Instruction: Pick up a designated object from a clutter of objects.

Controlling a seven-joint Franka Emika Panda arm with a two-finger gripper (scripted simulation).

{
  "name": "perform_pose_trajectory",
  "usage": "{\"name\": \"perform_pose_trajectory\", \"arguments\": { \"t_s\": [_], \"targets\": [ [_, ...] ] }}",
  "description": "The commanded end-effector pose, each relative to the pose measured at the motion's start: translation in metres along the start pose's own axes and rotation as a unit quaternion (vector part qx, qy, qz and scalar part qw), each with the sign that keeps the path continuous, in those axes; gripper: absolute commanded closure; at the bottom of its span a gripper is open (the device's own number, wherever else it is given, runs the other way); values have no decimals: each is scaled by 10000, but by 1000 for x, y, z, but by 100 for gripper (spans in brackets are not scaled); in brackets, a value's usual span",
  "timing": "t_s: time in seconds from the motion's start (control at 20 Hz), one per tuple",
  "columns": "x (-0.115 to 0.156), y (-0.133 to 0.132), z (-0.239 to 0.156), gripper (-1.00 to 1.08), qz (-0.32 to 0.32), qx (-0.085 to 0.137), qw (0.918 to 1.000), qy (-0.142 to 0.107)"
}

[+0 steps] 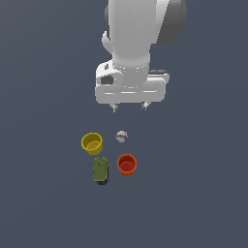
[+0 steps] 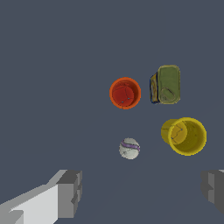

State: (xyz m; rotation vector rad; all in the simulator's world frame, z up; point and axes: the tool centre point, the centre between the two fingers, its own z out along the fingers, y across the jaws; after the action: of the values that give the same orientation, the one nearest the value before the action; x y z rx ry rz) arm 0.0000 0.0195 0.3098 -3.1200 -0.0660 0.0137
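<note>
Gripper (image 1: 129,107) is being held wide open, empty, well above the clutter. Red cup (image 1: 127,164) is sitting upright beyond the ball (image 1: 121,136), beside the can (image 1: 100,170), nearly in line with the jaws.

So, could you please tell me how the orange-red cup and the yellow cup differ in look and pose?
The orange-red cup stands upright with its mouth facing up, as does the yellow cup, though its outer wall shows in the wrist view. The orange-red cup sits beside the olive-green can; the yellow cup stands nearer the gripper. Both are small, round, open cups of similar size, and neither is being held.
</note>
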Motion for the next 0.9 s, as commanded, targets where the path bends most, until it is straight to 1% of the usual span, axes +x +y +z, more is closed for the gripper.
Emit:
{"name": "perform_pose_trajectory", "arguments": {
  "t_s": [0.0, 0.3, 0.5, 0.85],
  "targets": [
    [0, 0, 0, -20, 0, 0, 10000, 0],
    [6, -7, -3, -20, -66, 20, 10000, 66],
    [6, -7, -3, -20, -61, 21, 10000, 68],
    [9, -7, 3, -20, 185, 18, 9998, 57]
  ]
}}
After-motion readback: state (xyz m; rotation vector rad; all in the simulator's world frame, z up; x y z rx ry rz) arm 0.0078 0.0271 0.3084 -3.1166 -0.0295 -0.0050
